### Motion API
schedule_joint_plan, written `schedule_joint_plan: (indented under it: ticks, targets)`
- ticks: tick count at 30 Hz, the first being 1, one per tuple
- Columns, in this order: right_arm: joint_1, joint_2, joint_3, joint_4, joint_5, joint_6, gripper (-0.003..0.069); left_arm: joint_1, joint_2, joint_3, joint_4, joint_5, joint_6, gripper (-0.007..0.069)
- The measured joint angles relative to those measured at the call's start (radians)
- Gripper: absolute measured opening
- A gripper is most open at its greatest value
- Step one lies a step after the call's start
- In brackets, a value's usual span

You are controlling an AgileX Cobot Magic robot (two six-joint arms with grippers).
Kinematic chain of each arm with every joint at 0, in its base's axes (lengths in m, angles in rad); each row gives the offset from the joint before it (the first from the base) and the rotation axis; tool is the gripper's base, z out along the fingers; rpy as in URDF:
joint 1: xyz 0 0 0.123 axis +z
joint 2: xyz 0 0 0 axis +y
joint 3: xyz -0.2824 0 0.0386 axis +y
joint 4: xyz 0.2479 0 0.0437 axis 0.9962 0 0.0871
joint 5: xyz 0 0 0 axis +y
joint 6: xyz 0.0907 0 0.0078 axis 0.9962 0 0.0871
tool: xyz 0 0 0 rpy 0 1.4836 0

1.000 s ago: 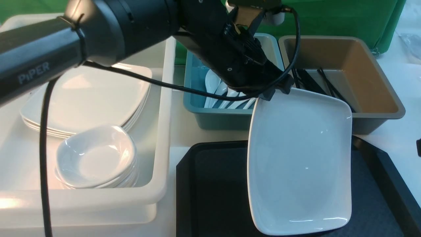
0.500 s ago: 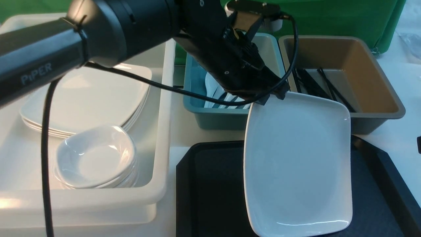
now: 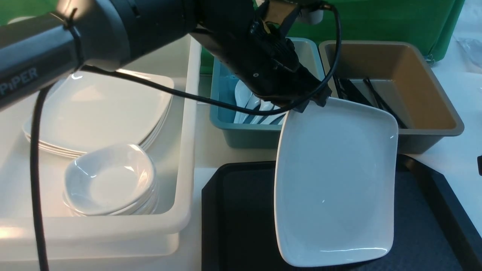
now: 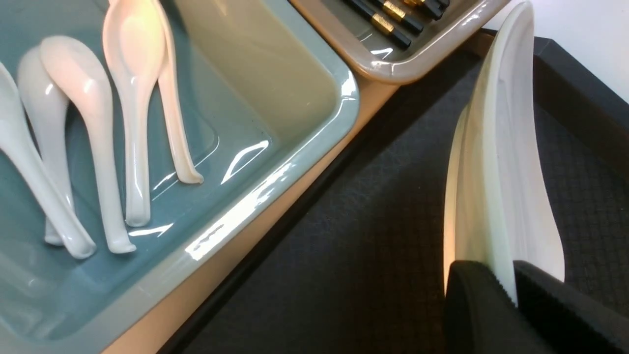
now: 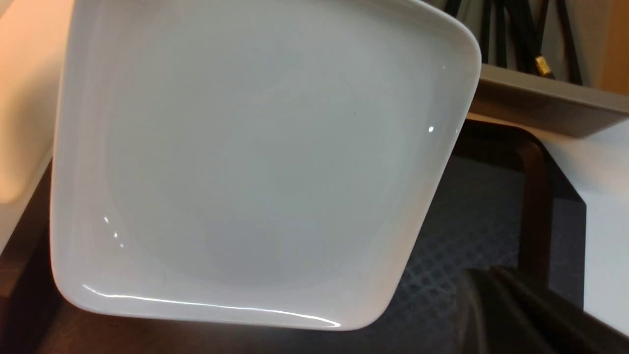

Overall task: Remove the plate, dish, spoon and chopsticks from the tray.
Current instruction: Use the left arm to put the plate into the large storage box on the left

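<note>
My left gripper [image 3: 307, 103] is shut on the far corner of the large white plate [image 3: 335, 180], holding it tilted above the black tray [image 3: 241, 210]. In the left wrist view the plate [image 4: 496, 172] shows edge-on, pinched between the black fingers [image 4: 479, 300] over the tray's patterned floor [image 4: 368, 236]. Spoons [image 4: 88, 98] lie in the blue tub and chopsticks [image 4: 383, 22] in the brown tub. Small deep dishes [image 3: 111, 180] are stacked in the white tub. My right gripper [image 5: 496, 295] is shut and empty, high over the tray [image 5: 471, 226], near the plate [image 5: 245, 162].
A white tub [image 3: 188, 150] on the left holds a stack of large plates [image 3: 98, 113] and the dishes. The blue tub [image 3: 248, 131] and the brown tub [image 3: 433, 113] stand side by side behind the tray. Green cloth hangs at the back.
The left arm has carried the plate a little to the left and slightly higher, still tilted. The right gripper shows no visible change.
</note>
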Motion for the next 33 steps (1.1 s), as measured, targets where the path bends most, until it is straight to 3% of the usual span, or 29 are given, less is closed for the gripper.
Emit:
schedule_joint_plan:
  ticks: [33]
  targets:
    - [0.0,0.001,0.0,0.001,-0.003,0.0,0.0038,0.0,-0.104,-0.006,0.015,0.017,0.01,0.0026]
